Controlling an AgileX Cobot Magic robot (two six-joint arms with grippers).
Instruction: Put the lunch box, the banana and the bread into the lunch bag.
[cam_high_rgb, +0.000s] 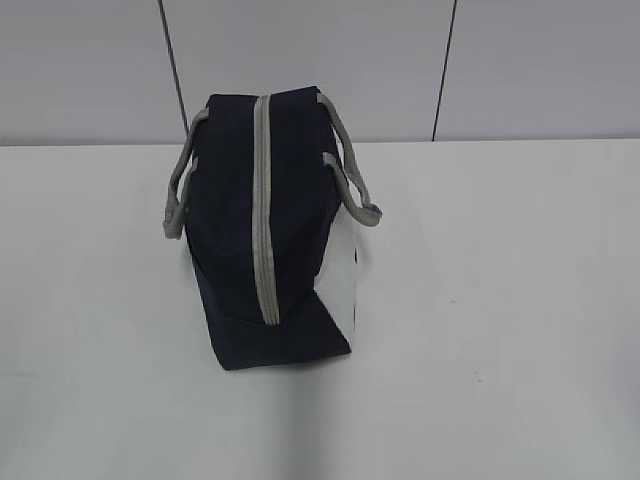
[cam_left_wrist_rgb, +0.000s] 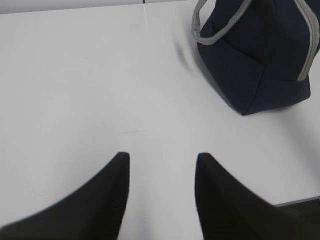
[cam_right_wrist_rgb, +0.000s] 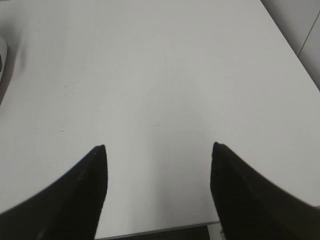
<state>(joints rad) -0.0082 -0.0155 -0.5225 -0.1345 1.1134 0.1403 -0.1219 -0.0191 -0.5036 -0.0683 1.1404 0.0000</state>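
Observation:
The navy-blue lunch bag (cam_high_rgb: 262, 225) stands on the white table (cam_high_rgb: 500, 300), its grey zipper (cam_high_rgb: 264, 220) shut along the top and grey handles hanging to each side. It also shows at the top right of the left wrist view (cam_left_wrist_rgb: 260, 55). The lunch box, the banana and the bread are not in view. My left gripper (cam_left_wrist_rgb: 161, 156) is open and empty over bare table, short of the bag. My right gripper (cam_right_wrist_rgb: 159, 146) is open and empty over bare table near the front edge. Neither gripper shows in the exterior view.
A grey panelled wall (cam_high_rgb: 320, 60) rises behind the table. The table's front edge (cam_right_wrist_rgb: 165, 230) lies just under my right gripper. Its right edge (cam_right_wrist_rgb: 290, 50) runs along the upper right of the right wrist view.

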